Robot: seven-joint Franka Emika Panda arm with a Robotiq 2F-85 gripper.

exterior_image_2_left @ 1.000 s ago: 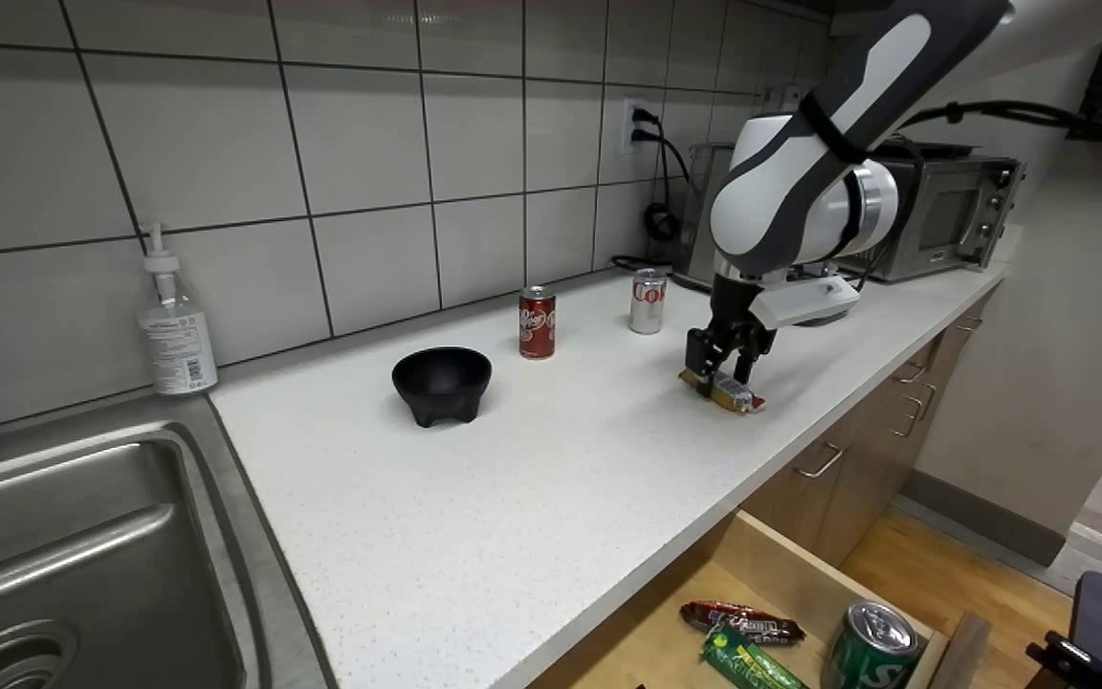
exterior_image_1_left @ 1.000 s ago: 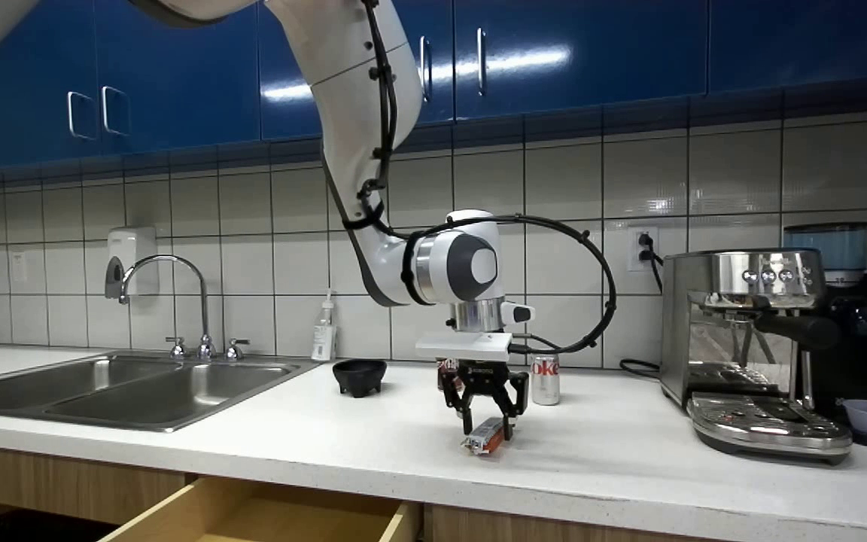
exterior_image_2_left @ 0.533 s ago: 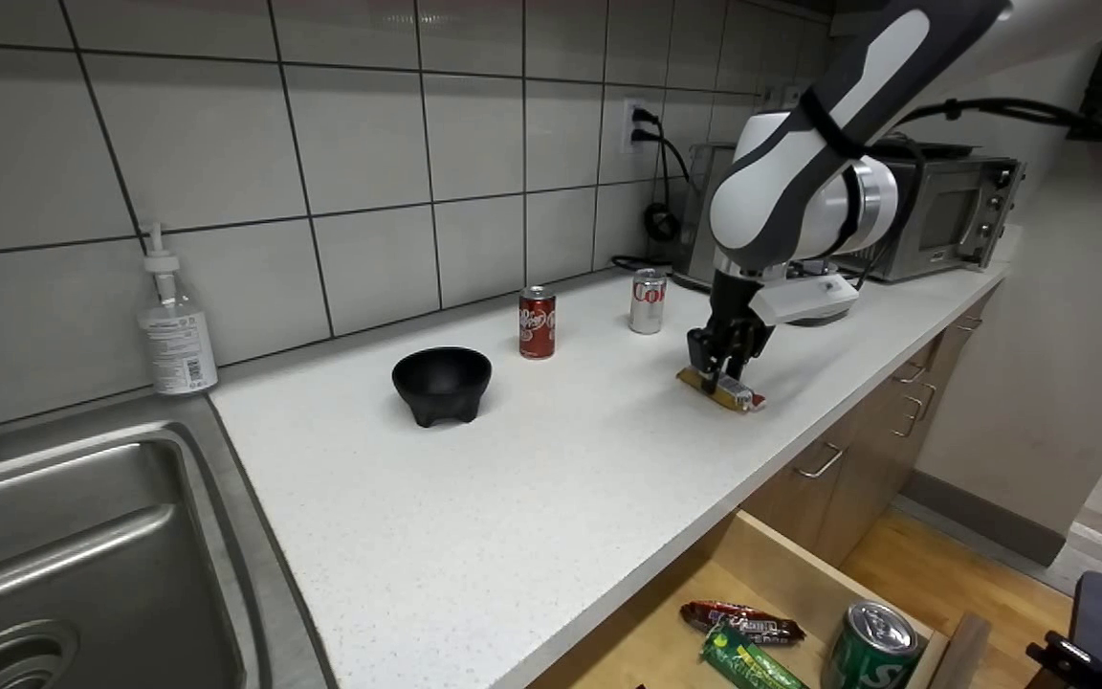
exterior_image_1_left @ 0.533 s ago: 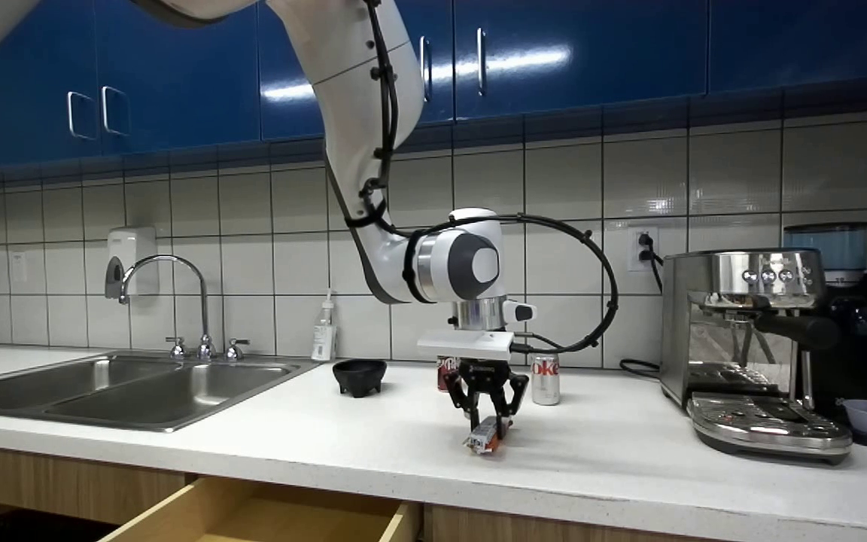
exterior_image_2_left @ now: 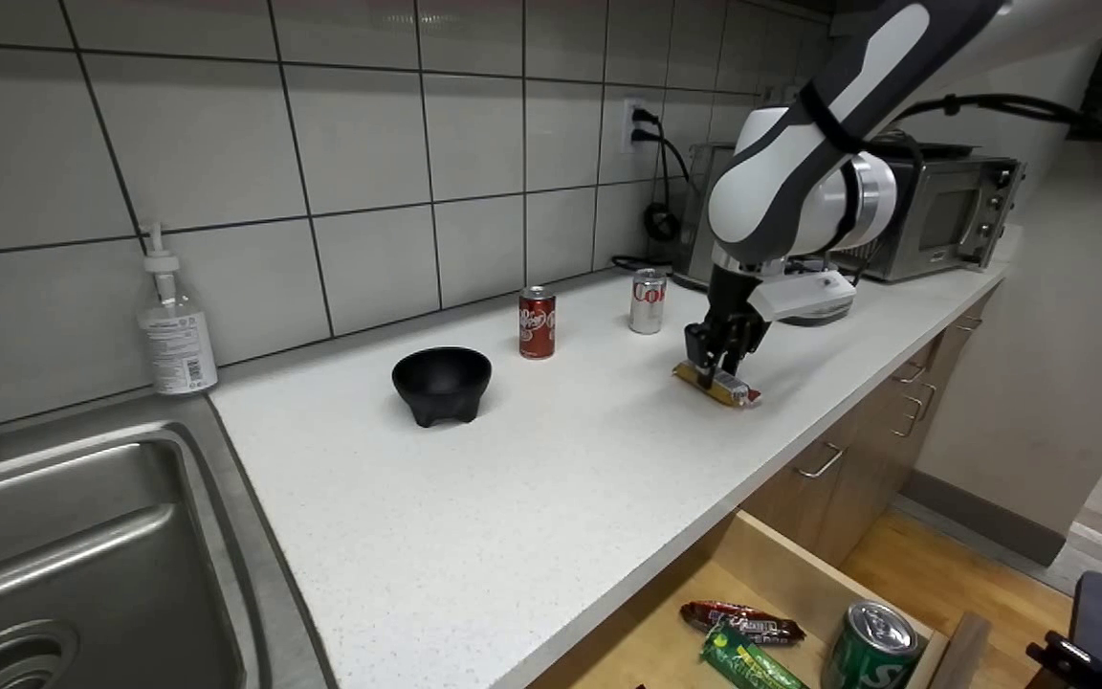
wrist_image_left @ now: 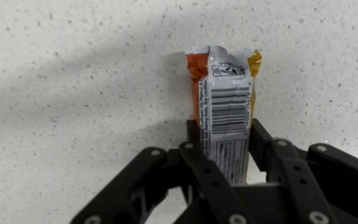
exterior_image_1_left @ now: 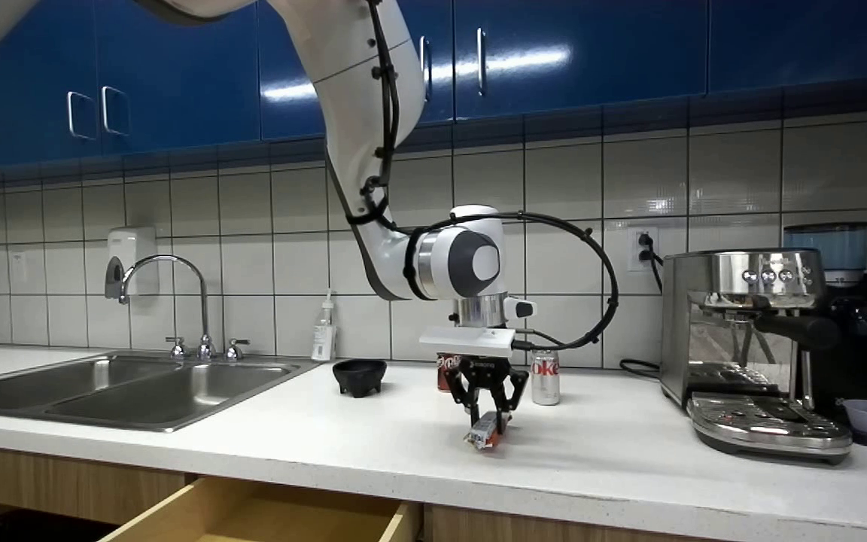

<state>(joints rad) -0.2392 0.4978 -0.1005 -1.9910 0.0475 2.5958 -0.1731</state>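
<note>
Wrist view: a snack bar is gripped between the two fingers of the gripper, one finger being set against each long side, and the jaws are brought in to the width of the wrapper. A white label with a barcode is turned up toward the camera, and red-orange and yellow wrapping can be seen along the edges. One crimped end is exposed beyond the fingertips; the other end is hidden. In both exterior views the bar is held low at the white counter; whether the surface is touched by its underside cannot be told. Farther back, near the tiled wall, a silver can and a red can are stood upright. A black footed bowl is placed between the red can and a soap bottle, which is set beside the sink. Below the counter's front edge a drawer is pulled out, by which a brown wrapped bar, a green packet and a green can are held. Well apart from the gripper, a coffee machine is placed beside a dark grinder.
</note>
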